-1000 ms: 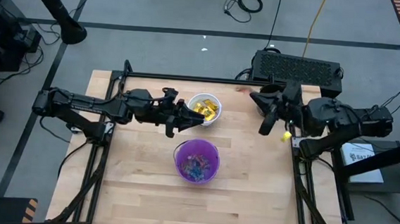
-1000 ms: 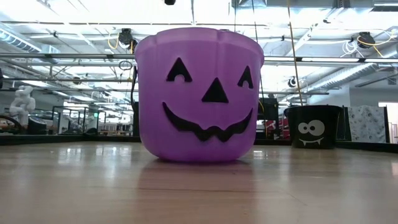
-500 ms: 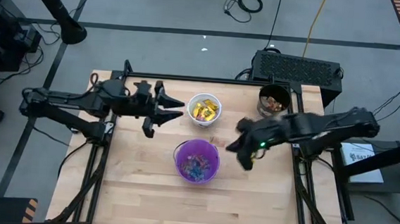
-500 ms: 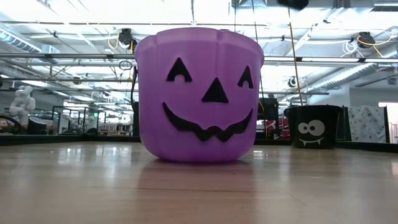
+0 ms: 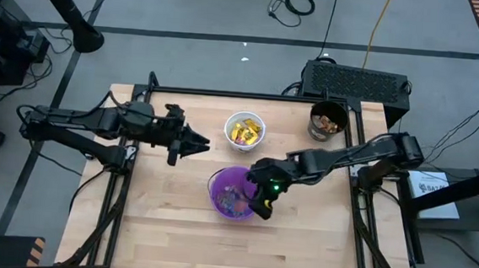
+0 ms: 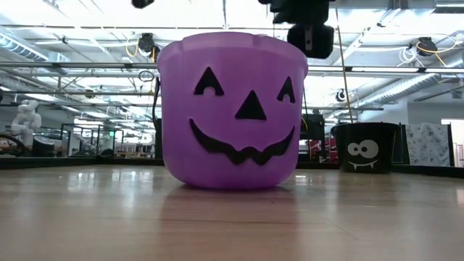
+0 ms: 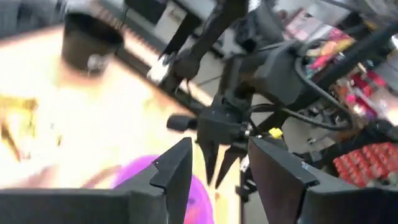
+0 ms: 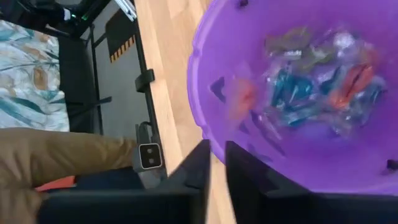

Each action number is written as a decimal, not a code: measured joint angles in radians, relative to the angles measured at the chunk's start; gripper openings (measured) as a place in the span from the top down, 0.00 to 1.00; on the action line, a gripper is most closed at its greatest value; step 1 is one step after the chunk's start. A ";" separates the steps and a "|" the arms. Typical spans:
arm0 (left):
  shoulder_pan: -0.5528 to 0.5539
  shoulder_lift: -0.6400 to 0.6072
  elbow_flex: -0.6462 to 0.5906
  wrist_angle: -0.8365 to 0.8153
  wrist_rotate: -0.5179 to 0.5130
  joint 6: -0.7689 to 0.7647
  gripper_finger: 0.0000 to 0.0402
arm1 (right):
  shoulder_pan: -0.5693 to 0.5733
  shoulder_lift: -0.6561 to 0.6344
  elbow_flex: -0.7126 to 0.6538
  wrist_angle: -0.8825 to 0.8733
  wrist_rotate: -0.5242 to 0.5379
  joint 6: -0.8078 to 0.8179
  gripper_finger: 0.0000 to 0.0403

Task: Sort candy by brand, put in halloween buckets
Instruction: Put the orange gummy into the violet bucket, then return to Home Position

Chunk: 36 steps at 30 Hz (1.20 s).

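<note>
The right arm has been swung from the black bucket (image 5: 328, 122) to the purple bucket (image 5: 236, 193); the right gripper (image 5: 265, 205) is barely parted, nothing visibly held. Left gripper (image 5: 190, 141) hangs open, empty. Candy (image 8: 311, 93) covers the bottom of the purple bucket, suggesting another drop.

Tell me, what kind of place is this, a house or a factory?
Probably a robot lab or workshop, not a house. The wooden table sits in a black metal frame on a grey floor with loose cables, and behind the purple bucket you see a high ceiling with pipes.
</note>
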<state>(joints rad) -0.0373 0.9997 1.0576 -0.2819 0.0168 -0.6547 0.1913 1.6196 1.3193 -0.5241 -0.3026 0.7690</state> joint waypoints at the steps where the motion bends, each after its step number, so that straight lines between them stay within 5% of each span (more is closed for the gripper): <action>1: 0.000 0.000 0.000 -0.023 0.000 -0.052 0.59 | -0.005 0.004 0.000 -0.001 -0.008 0.015 0.86; 7: 0.016 -0.011 0.000 -0.123 -0.003 -0.131 0.59 | -0.034 -0.081 0.000 -0.016 -0.003 -0.053 0.63; 12: 0.019 -0.023 0.000 -0.154 -0.066 -0.065 0.59 | -0.093 -0.253 0.002 -0.064 0.161 -0.320 0.60; 14: 0.037 -0.021 0.000 -0.165 -0.076 -0.050 0.59 | -0.146 -0.316 0.002 -0.052 0.258 -0.456 0.62; 17: 0.051 -0.021 0.000 -0.168 -0.071 0.057 0.61 | -0.269 -0.389 0.004 -0.002 0.264 -0.644 0.67; 25: 0.077 -0.021 -0.010 -0.143 -0.204 0.376 0.95 | -0.538 -0.442 -0.002 -0.032 0.038 -0.992 0.97; 30: 0.108 -0.020 -0.075 -0.096 -0.306 0.435 0.96 | -0.605 -0.439 -0.152 0.111 0.038 -1.123 0.97; 36: 0.115 -0.024 -0.215 0.092 -0.309 0.460 0.99 | -0.637 -0.439 -0.358 0.407 0.037 -1.100 0.99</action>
<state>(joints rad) 0.0782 0.9760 0.8424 -0.1896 -0.2925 -0.1949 -0.4454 1.1809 0.9617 -0.1173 -0.2661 -0.3308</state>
